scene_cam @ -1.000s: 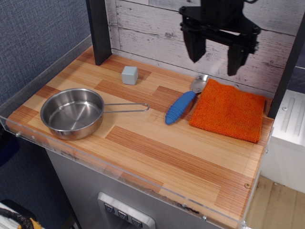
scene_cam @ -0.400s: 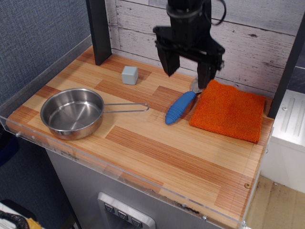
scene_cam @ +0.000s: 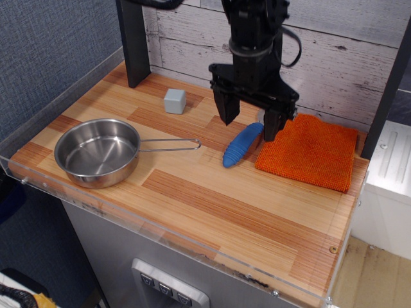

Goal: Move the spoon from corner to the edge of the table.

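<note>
The spoon [scene_cam: 239,146] lies on the wooden table [scene_cam: 212,205] near the back right, its ribbed blue handle pointing toward the front left. Its silver bowl is hidden behind my gripper. My black gripper [scene_cam: 248,124] is open and hangs just above the upper end of the handle, one finger on each side of it. It holds nothing.
An orange cloth [scene_cam: 310,151] lies right of the spoon, touching it or nearly so. A steel pan [scene_cam: 97,152] with a wire handle sits at the left. A grey cube [scene_cam: 174,101] stands at the back. A clear acrylic rim [scene_cam: 160,232] borders the front edge.
My gripper has moved left and down from above the cloth to straddle the spoon's upper handle. The spoon, pan, cube and cloth have not moved.
</note>
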`<action>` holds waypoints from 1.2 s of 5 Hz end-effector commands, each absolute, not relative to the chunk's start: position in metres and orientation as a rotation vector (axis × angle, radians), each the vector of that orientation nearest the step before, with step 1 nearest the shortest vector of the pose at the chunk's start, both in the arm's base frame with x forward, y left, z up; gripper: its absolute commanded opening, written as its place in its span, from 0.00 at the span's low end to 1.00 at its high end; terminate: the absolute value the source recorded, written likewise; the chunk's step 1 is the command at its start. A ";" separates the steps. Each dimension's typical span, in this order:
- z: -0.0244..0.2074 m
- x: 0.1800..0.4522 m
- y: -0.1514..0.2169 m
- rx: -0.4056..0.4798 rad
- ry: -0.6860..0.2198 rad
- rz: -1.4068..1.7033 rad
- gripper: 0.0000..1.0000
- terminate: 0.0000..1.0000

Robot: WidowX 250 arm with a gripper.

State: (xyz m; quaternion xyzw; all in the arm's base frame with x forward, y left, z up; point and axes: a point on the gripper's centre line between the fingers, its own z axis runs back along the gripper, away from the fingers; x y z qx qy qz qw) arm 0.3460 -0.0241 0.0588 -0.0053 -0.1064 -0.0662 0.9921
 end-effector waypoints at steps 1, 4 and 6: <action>0.056 0.354 -0.007 0.003 -0.229 -0.110 1.00 0.00; 0.035 0.358 -0.004 -0.010 -0.199 -0.112 1.00 0.00; 0.021 0.353 -0.001 0.009 -0.164 -0.097 1.00 0.00</action>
